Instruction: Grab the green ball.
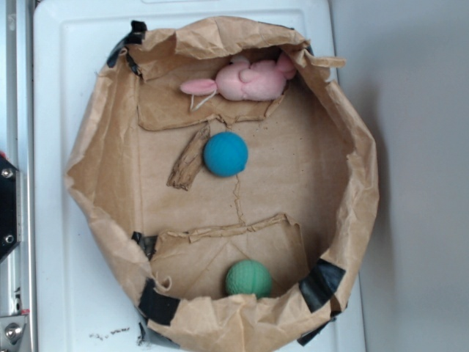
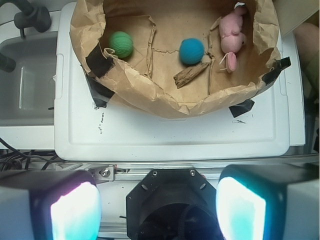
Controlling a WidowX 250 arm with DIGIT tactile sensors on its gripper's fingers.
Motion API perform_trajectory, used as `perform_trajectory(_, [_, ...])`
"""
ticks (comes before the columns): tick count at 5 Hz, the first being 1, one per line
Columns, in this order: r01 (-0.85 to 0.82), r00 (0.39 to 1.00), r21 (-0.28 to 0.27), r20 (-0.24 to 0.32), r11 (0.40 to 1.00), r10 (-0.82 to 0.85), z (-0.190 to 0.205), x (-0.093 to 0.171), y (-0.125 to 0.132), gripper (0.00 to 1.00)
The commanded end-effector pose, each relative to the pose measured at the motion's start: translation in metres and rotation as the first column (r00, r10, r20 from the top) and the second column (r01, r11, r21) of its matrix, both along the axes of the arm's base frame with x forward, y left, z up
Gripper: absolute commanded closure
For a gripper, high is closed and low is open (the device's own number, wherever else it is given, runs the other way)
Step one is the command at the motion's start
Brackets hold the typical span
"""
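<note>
Resting in the paper basket (image 1: 102, 132), the green ball (image 1: 248, 279) lies untouched, jaws spread wide, well apart.

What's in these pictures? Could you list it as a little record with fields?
Container: crumpled brown paper bag, cut low, patched with black tape, on a white tray
Green ball: at one end of the bag, near the wall
Blue ball: mid-bag
Pink plush toy: at the opposite end
Wood scrap: beside the blue ball
Gripper: jaws open, outside the bag, holding nothing
</note>
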State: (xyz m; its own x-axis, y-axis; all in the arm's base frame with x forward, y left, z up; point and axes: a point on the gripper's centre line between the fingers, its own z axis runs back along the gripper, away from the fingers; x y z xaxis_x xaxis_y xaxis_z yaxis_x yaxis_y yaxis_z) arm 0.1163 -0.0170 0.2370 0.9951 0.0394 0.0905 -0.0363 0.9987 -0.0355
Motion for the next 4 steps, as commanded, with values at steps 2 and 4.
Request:
perform_trajectory(2, [-0.025, 0.999, 0.006, 0.038, 1.000, 0.025, -0.019, 0.050, -0.001, 0.00])
perform_trajectory(4, [-0.065, 0.989, 0.060, 0.141, 0.996, 0.056, -0.050, 0.141, -0.007, 0.00])
